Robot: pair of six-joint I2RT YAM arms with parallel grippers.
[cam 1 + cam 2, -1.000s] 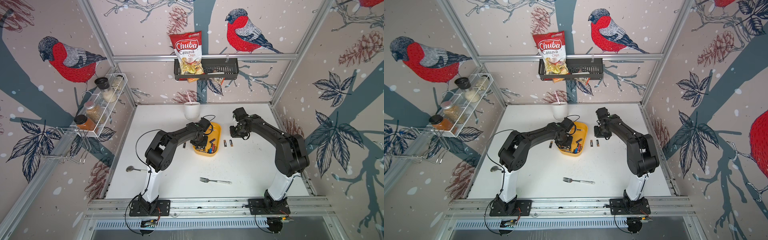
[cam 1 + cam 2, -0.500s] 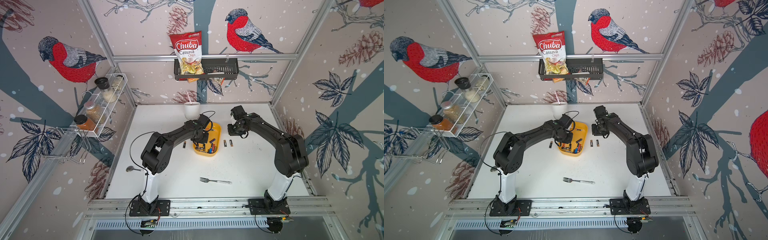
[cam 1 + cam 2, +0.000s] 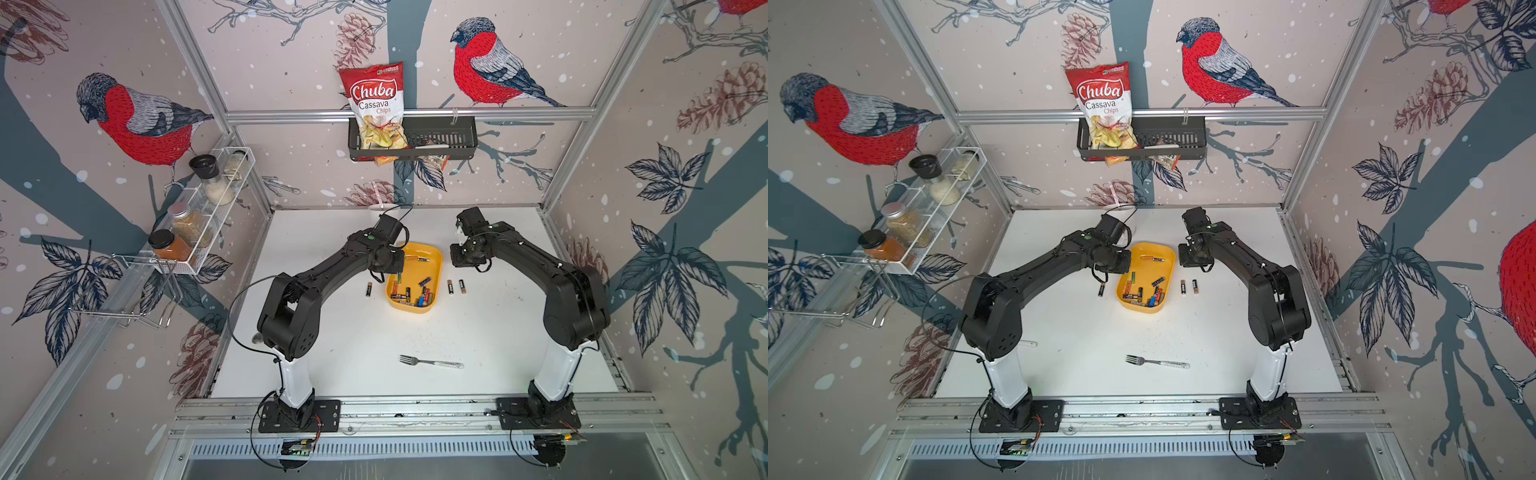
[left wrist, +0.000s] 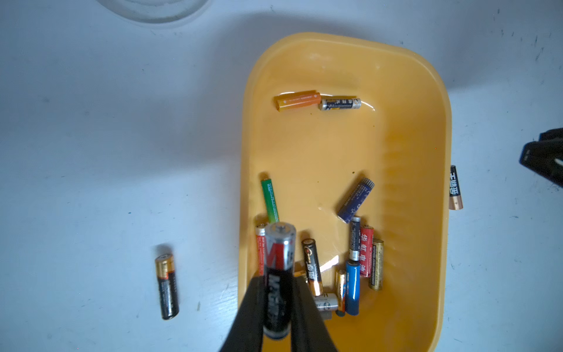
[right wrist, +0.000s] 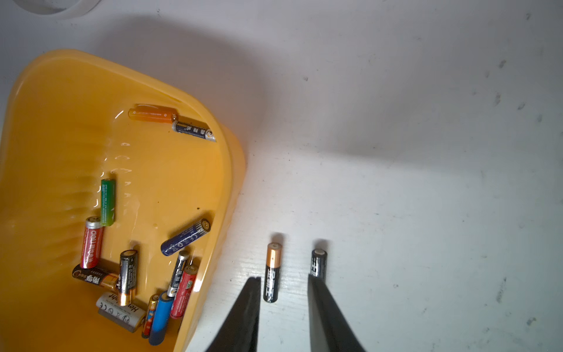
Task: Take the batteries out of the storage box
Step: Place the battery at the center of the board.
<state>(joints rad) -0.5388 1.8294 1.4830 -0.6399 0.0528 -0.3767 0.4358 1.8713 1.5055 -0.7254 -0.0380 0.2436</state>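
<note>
The yellow storage box (image 3: 432, 253) (image 3: 1156, 251) sits mid-table with several batteries (image 4: 359, 259) (image 5: 128, 274) heaped at its near end and two at the far end. My left gripper (image 4: 278, 280) is shut on a black, red and silver battery (image 4: 278, 253), held above the box's left rim. My right gripper (image 5: 284, 278) hangs open and empty over the table to the right of the box. Two batteries (image 5: 272, 272) (image 5: 318, 263) lie on the table below it. One more battery (image 4: 167, 286) (image 3: 368, 289) lies left of the box.
A fork (image 3: 430, 362) lies toward the table's front. A white cup (image 3: 382, 206) stands at the back, mostly hidden behind my left arm. A spice rack (image 3: 199, 216) hangs on the left wall and a black basket (image 3: 440, 141) with a chips bag on the back wall.
My left wrist has drawn back and left from over the box's middle to its left rim, still gripping the battery. My right wrist has shifted slightly left.
</note>
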